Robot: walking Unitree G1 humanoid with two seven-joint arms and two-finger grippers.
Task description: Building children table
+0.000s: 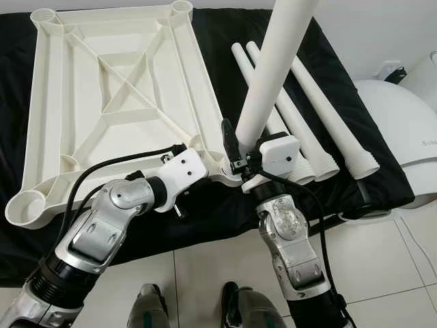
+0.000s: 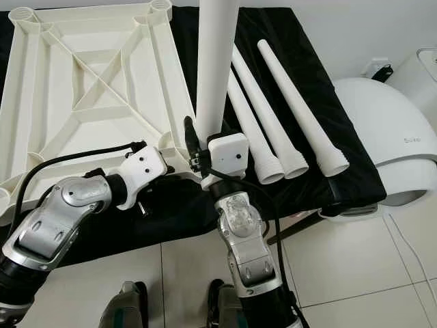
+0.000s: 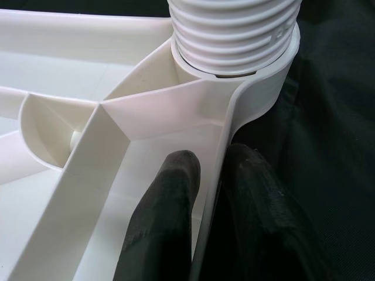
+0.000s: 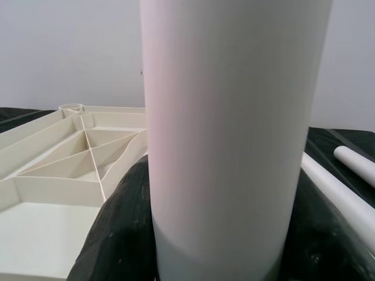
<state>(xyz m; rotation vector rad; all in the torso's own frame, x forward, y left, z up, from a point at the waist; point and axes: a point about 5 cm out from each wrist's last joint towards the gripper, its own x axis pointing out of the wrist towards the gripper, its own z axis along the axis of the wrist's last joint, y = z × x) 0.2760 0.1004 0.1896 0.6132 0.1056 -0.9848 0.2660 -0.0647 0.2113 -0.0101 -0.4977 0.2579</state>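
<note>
The white plastic tabletop (image 1: 109,89) lies upside down on a black cloth (image 1: 328,68), ribs facing up. My right gripper (image 1: 244,147) is shut on a white table leg (image 1: 273,68) and holds it upright over the near right corner. The leg's threaded end (image 3: 234,29) sits in the corner socket (image 3: 261,88). My left gripper (image 3: 214,157) is shut on the tabletop's rim just beside that socket, one finger inside the rim and one outside. In the right wrist view the leg (image 4: 234,140) stands between dark fingers (image 4: 117,234).
Three more white legs (image 1: 307,123) lie side by side on the cloth right of the tabletop. A white rounded appliance (image 1: 396,137) stands further right. Tiled floor (image 1: 369,260) and my feet (image 1: 150,307) are below the cloth's near edge.
</note>
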